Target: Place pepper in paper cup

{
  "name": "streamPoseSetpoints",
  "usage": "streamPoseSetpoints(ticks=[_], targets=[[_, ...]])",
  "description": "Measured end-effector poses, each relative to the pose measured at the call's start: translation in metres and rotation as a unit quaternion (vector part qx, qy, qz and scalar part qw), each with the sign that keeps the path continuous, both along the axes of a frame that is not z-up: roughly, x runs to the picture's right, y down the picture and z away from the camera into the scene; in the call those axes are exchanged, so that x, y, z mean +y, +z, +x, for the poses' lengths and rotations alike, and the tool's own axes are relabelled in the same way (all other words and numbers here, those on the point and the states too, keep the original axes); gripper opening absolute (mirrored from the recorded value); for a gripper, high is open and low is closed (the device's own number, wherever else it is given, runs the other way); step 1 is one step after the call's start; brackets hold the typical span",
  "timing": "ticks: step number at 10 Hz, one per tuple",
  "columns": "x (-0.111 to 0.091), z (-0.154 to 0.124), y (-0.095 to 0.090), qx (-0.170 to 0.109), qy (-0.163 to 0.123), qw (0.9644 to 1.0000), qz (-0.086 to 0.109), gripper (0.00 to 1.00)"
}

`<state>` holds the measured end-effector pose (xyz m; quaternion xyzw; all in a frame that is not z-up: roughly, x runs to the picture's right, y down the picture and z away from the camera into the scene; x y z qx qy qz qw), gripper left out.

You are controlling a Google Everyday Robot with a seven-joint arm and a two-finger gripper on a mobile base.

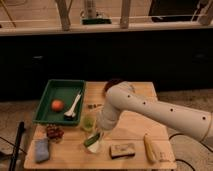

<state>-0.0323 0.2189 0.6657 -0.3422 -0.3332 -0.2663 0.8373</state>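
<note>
The white paper cup [94, 146] stands near the table's front edge, left of centre, partly covered by my arm. The slim green pepper [91, 141] is held tilted above the cup's mouth. My gripper [100, 134] is directly above the cup, at the pepper's upper end, with the white arm coming in from the right.
A translucent green cup [88, 123] stands just behind the paper cup. A green tray [50, 93] at the back left holds an orange ball [57, 105] and a white spoon [74, 105]. Along the front lie a blue sponge [41, 149], a brown block [122, 149] and a yellow banana-like object [150, 148]. A dark red bowl [111, 84] sits behind the arm.
</note>
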Motion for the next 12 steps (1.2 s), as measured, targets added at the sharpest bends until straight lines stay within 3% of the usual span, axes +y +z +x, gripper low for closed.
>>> streamPoseSetpoints(ticks=[7, 10, 12], targets=[[0.009, -0.016, -0.018, -0.042, -0.062, 0.9971, 0.014, 0.0], [0.01, -0.023, -0.02, -0.066, -0.079, 0.9945, 0.022, 0.0], [0.01, -0.027, -0.02, -0.09, -0.097, 0.9908, 0.029, 0.0]])
